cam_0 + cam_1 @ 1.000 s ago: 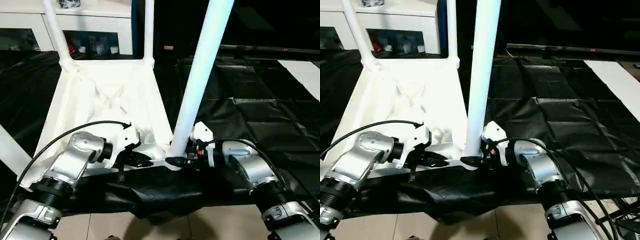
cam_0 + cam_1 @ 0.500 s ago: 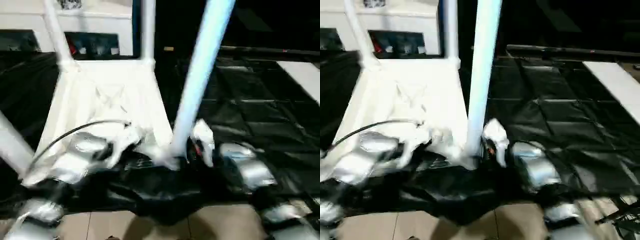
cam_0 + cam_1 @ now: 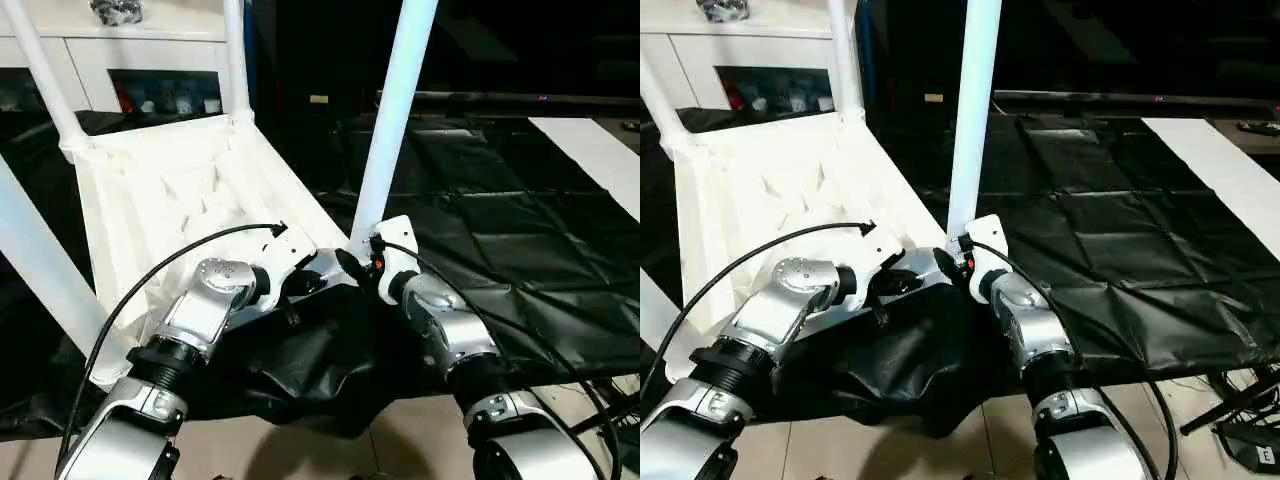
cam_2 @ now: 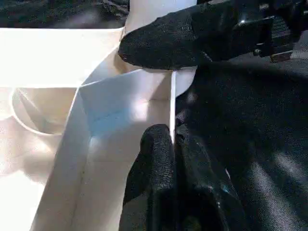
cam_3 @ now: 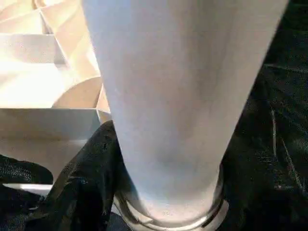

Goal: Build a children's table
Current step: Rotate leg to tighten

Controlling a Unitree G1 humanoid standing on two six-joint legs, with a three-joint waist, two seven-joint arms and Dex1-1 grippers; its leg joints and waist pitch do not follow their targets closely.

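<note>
Tabletop (image 3: 170,200) lies upside down, ribbed underside up, filling the left half of the head view on the black sheet (image 3: 520,240). Three legs stand in the other corners: two at upper left (image 3: 40,75) (image 3: 236,55), one crossing the left edge.

Key relation: the fourth leg (image 3: 390,130) stands near-vertical at centre frame, long axis up and leaning slightly right, its base in the near-right corner socket (image 5: 168,216). Right gripper (image 3: 362,268) is right at that base. The right wrist view has the tube directly ahead with one black finger (image 5: 86,183) wrapped round its foot, so I read the fingers as closed on the leg at tube width.

Left gripper (image 4: 171,144) is just left of the socket, fingers pinched shut on the thin rim wall (image 4: 172,103) of the top.

Pose: both forearms come in low from the bottom edge and converge on that corner, wrists roughly level. Right arm owns the leg, left braces the top. Seating depth can't be judged; next move is probably a push or twist along the leg's axis.
</note>
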